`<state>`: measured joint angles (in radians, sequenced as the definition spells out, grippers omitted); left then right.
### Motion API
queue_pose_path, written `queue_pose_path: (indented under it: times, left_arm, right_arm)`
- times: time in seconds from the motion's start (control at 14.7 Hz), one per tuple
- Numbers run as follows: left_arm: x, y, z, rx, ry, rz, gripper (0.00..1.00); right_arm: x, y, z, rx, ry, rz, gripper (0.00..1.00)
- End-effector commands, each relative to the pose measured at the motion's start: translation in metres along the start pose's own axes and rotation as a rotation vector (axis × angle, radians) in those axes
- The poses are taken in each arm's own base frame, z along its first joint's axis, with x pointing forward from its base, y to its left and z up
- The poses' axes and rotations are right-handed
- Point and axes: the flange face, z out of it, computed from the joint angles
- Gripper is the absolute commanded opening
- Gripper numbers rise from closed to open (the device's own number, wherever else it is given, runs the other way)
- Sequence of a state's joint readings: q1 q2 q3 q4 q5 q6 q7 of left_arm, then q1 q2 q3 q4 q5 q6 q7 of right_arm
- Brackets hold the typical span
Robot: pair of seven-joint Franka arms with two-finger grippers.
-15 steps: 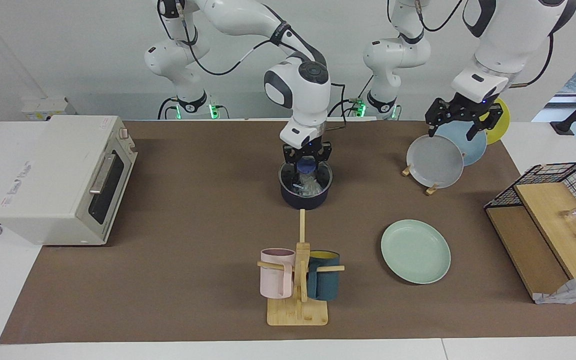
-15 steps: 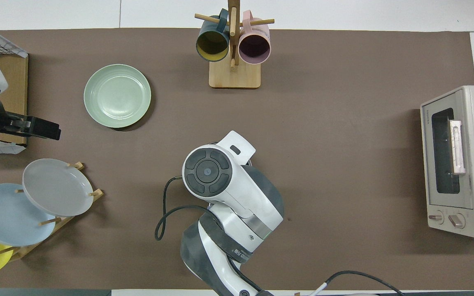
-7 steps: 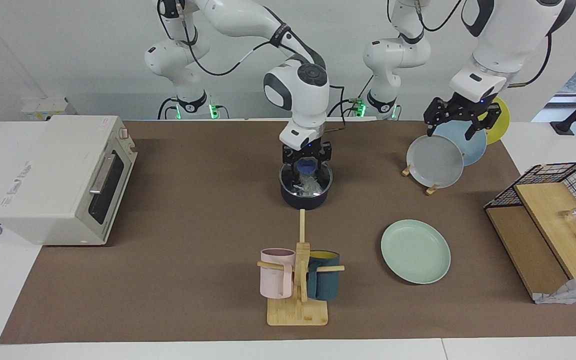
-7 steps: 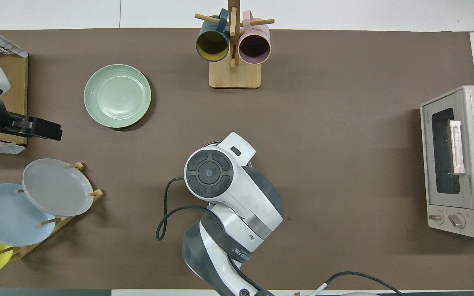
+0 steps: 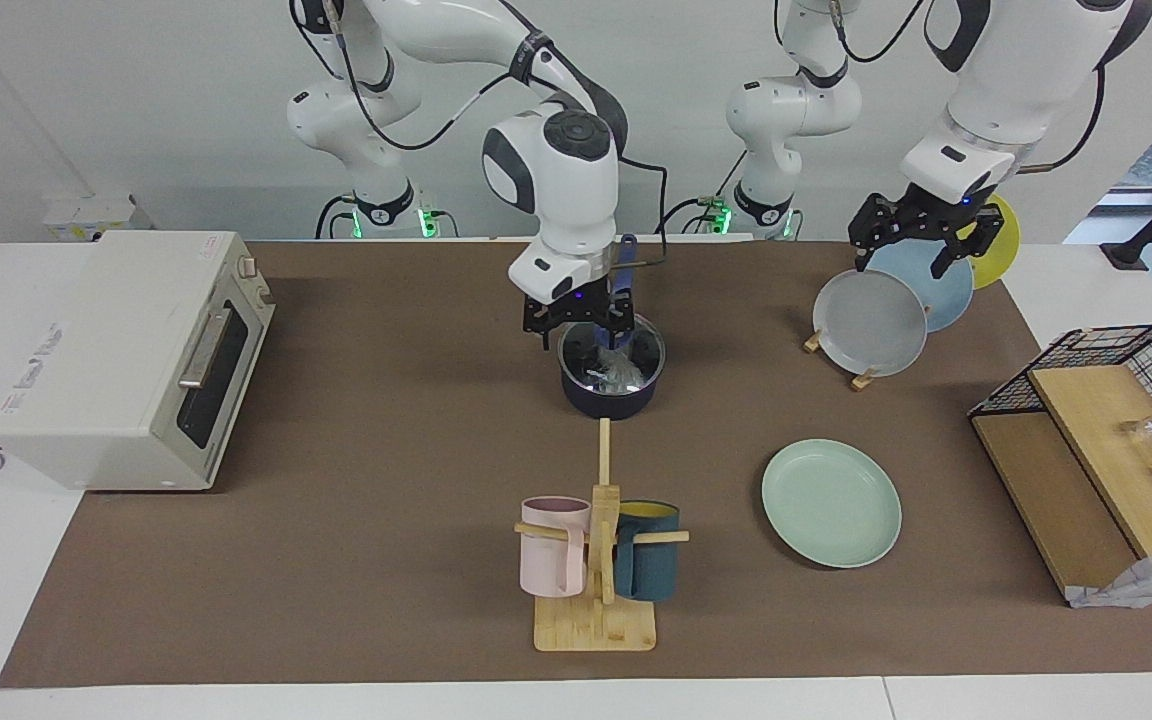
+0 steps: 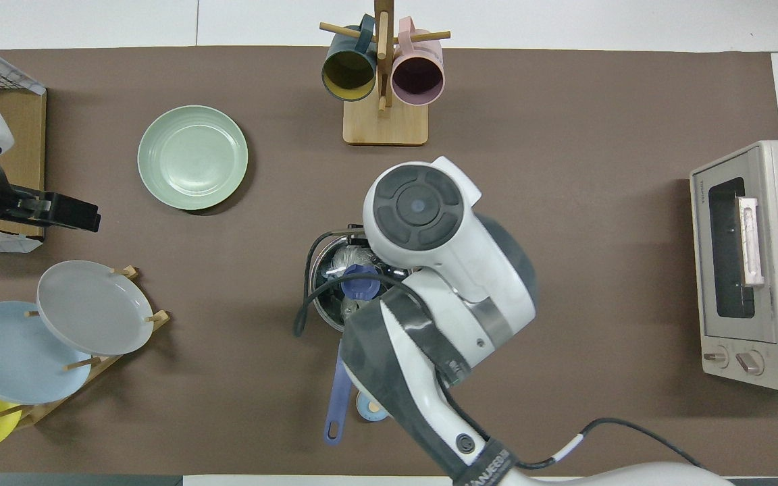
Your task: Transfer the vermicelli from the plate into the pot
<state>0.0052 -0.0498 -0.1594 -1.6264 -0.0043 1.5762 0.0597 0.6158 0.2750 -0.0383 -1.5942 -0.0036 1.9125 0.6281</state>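
Note:
The dark navy pot (image 5: 611,395) stands mid-table, its blue handle (image 6: 337,398) pointing toward the robots. The whitish vermicelli (image 5: 618,372) lies inside it and also shows in the overhead view (image 6: 350,257). A glass lid with a blue knob (image 6: 360,282) sits on the pot. My right gripper (image 5: 582,327) is open and empty, just above the pot's rim on the side toward the right arm's end. The mint-green plate (image 5: 831,503) lies empty on the mat, farther from the robots (image 6: 192,157). My left gripper (image 5: 902,268) waits open and empty over the plate rack.
A plate rack (image 5: 861,378) holds grey, light blue and yellow plates. A wooden mug stand (image 5: 596,610) with a pink and a dark blue mug stands farther out than the pot. A toaster oven (image 5: 126,355) and a wire-and-wood shelf (image 5: 1106,440) flank the mat.
My right gripper has let go of the lid's blue knob, opened, risen and shifted toward the right arm's end. The lid stays on the pot. The left arm has barely moved.

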Motion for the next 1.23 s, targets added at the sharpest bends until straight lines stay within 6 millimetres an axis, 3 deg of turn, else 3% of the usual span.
queue_pose_path:
  times: [0.0, 0.14, 0.2, 0.41, 0.61, 0.68, 0.75, 0.89, 1.02, 1.16]
  left_arm:
    - [0.003, 0.004, -0.011, 0.002, 0.02, -0.052, 1.0]
    - [0.003, 0.01, -0.011, 0.009, 0.021, -0.1, 1.0]
    - [0.002, 0.026, -0.01, 0.016, 0.01, -0.081, 1.0]
    - [-0.002, 0.027, -0.013, 0.016, -0.025, -0.098, 1.0]
    - [-0.001, 0.024, -0.025, 0.008, -0.095, -0.101, 1.0]
    - [-0.004, 0.019, -0.035, 0.004, -0.11, -0.108, 1.0]
    - [0.0, 0.012, -0.035, -0.001, -0.13, -0.12, 1.0]
    - [0.0, 0.009, -0.04, -0.053, -0.127, -0.134, 1.0]
    - [0.001, -0.001, -0.035, -0.072, -0.106, -0.194, 1.0]
    - [-0.003, 0.001, -0.025, -0.066, -0.109, -0.199, 1.0]
  right_arm:
    - [0.026, 0.055, -0.062, -0.014, -0.034, -0.001, 1.0]
    - [0.036, 0.092, -0.098, -0.028, -0.057, 0.0, 1.0]
    - [0.042, 0.114, -0.109, -0.031, -0.066, -0.015, 1.0]
    - [0.038, 0.182, -0.148, -0.031, -0.085, -0.048, 1.0]
    - [0.034, 0.233, -0.149, -0.04, -0.146, -0.052, 1.0]
    - [0.033, 0.246, -0.148, -0.038, -0.154, -0.064, 1.0]
    - [0.029, 0.251, -0.146, -0.038, -0.162, -0.061, 1.0]
    - [0.021, 0.279, -0.143, -0.031, -0.173, -0.025, 1.0]
    - [0.019, 0.281, -0.141, -0.021, -0.17, -0.024, 1.0]
    - [0.021, 0.297, -0.145, -0.009, -0.131, -0.008, 1.0]
